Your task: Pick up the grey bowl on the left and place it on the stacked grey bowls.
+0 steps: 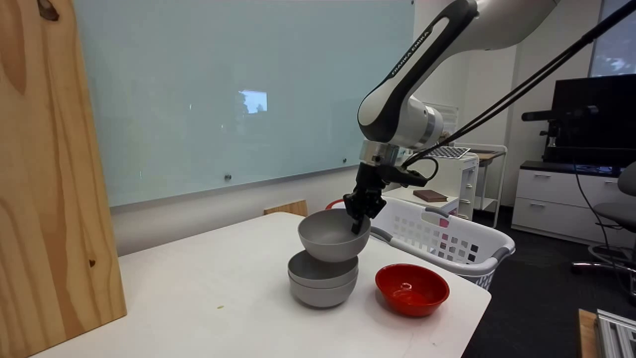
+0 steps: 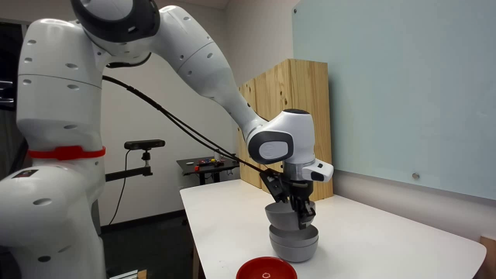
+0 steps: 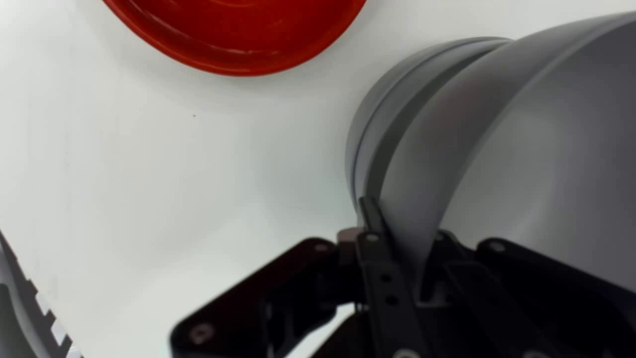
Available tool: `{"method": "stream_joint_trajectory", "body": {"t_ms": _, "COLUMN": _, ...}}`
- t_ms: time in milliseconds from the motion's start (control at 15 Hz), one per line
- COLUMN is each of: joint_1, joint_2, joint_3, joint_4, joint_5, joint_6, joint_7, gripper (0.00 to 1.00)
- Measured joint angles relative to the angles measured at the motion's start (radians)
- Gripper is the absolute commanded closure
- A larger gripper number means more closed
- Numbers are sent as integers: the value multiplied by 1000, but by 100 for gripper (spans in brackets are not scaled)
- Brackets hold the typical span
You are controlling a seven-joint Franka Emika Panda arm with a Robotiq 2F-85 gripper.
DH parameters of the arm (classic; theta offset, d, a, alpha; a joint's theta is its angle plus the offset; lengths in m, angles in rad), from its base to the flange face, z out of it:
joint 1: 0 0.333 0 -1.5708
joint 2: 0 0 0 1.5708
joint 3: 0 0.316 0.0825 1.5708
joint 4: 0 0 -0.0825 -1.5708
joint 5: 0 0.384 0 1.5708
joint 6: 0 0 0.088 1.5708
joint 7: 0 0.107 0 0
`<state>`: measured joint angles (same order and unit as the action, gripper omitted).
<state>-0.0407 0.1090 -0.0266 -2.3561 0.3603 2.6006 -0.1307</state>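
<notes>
My gripper is shut on the near rim of the grey bowl, with one finger inside and one outside its wall. It also shows in an exterior view and in the wrist view. The held grey bowl, slightly tilted, is over the stacked grey bowls in both exterior views. Its base hides part of the stack's opening; I cannot tell whether they touch. The stacked grey bowls stand upright on the white table, two layered rims showing. In the wrist view the held bowl covers much of the stack.
A glossy red bowl stands on the white table beside the stack. A white slotted basket is beyond the table edge. Tall wooden boards stand at the table's end, and a glass board hangs on the wall.
</notes>
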Motion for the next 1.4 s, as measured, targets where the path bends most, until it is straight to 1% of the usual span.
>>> {"method": "stream_joint_trajectory", "body": {"t_ms": 600, "joint_1": -3, "joint_2": 83, "joint_3": 10, "joint_4": 64, "joint_5": 2, "joint_6": 1, "joint_7": 0, "gripper": 97}}
{"method": "stream_joint_trajectory", "body": {"t_ms": 667, "joint_1": -4, "joint_2": 91, "joint_3": 14, "joint_4": 68, "joint_5": 4, "joint_6": 1, "joint_7": 0, "gripper": 95}}
{"method": "stream_joint_trajectory", "body": {"t_ms": 733, "joint_1": -7, "joint_2": 99, "joint_3": 19, "joint_4": 71, "joint_5": 6, "joint_6": 0, "joint_7": 0, "gripper": 65}}
{"method": "stream_joint_trajectory", "body": {"t_ms": 800, "joint_1": -8, "joint_2": 105, "joint_3": 23, "joint_4": 73, "joint_5": 6, "joint_6": 0, "joint_7": 1, "gripper": 68}}
{"method": "stream_joint_trajectory", "body": {"t_ms": 867, "joint_1": -9, "joint_2": 110, "joint_3": 25, "joint_4": 75, "joint_5": 6, "joint_6": 0, "joint_7": 2, "gripper": 66}}
{"method": "stream_joint_trajectory", "body": {"t_ms": 1000, "joint_1": -13, "joint_2": 118, "joint_3": 30, "joint_4": 81, "joint_5": 6, "joint_6": -1, "joint_7": 2, "gripper": 53}}
{"method": "stream_joint_trajectory", "body": {"t_ms": 1067, "joint_1": -14, "joint_2": 120, "joint_3": 33, "joint_4": 83, "joint_5": 6, "joint_6": -1, "joint_7": 2, "gripper": 44}}
{"method": "stream_joint_trajectory", "body": {"t_ms": 1333, "joint_1": -15, "joint_2": 123, "joint_3": 38, "joint_4": 86, "joint_5": 6, "joint_6": -1, "joint_7": 2, "gripper": 16}}
{"method": "stream_joint_trajectory", "body": {"t_ms": 1400, "joint_1": -15, "joint_2": 124, "joint_3": 40, "joint_4": 87, "joint_5": 6, "joint_6": -1, "joint_7": 2, "gripper": 8}}
